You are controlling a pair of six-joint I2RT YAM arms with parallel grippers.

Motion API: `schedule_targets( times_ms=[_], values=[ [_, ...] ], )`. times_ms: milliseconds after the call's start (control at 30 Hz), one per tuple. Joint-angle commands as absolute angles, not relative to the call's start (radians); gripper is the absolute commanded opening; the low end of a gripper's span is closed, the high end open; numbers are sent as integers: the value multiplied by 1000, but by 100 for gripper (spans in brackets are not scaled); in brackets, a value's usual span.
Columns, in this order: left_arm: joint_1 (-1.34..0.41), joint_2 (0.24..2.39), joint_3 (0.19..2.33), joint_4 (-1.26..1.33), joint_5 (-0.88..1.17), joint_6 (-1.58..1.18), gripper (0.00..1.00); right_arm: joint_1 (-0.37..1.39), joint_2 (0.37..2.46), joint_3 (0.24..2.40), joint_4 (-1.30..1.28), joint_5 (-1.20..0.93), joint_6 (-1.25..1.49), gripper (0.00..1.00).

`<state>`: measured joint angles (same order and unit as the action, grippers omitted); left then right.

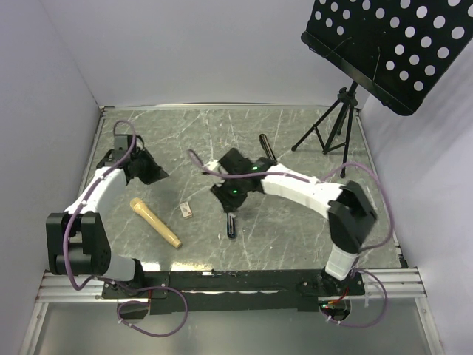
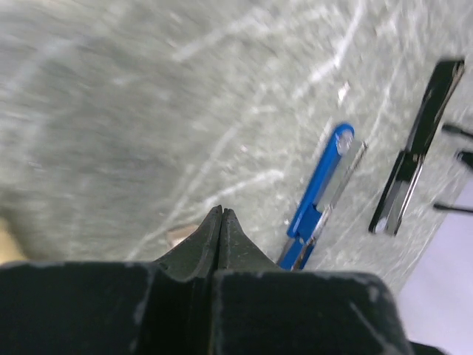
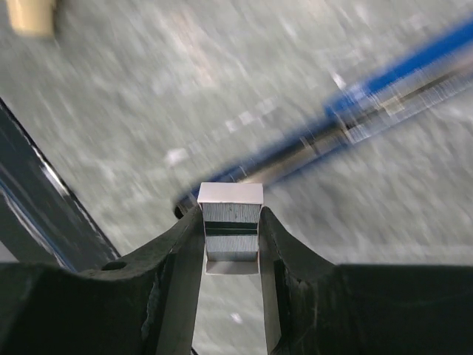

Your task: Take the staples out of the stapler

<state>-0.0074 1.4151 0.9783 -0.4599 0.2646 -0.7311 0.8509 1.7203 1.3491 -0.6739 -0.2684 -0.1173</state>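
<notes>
My right gripper is shut on a short silvery block of staples, held a little above the table. The opened blue stapler lies just beyond it, blurred. From above, the right gripper hovers over the stapler's far end. My left gripper is shut and empty, and from above it sits well left of the staplers. The left wrist view shows the blue stapler lying open on the table.
A black stapler lies beyond the blue one, also seen from above. A small tan box and a yellow-tan rod-shaped object lie front left. A music stand tripod stands at the back right.
</notes>
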Motion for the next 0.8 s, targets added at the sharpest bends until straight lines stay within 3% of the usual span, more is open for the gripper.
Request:
schedule_targets(
  times_ms=[0,133,367,633,733,767],
  values=[
    [64,1381,945,-442,324,-689,4,929,1842,1475,-675,-169,41,33],
    [63,1399,899,-445,357,-654,12,977,1907,1503,-626,-146,92,34],
    [63,1453,851,-419,417,-644,8,999,1977,1520,-554,-101,169,35],
    [63,1485,873,-437,400,-637,19,1012,2042,1525,-535,-61,206,41],
    [64,1462,903,-459,330,-638,27,1014,2040,1529,-528,-52,209,50],
    [64,1453,919,-463,307,-647,44,1012,2034,1538,-528,-54,209,54]
  ],
)
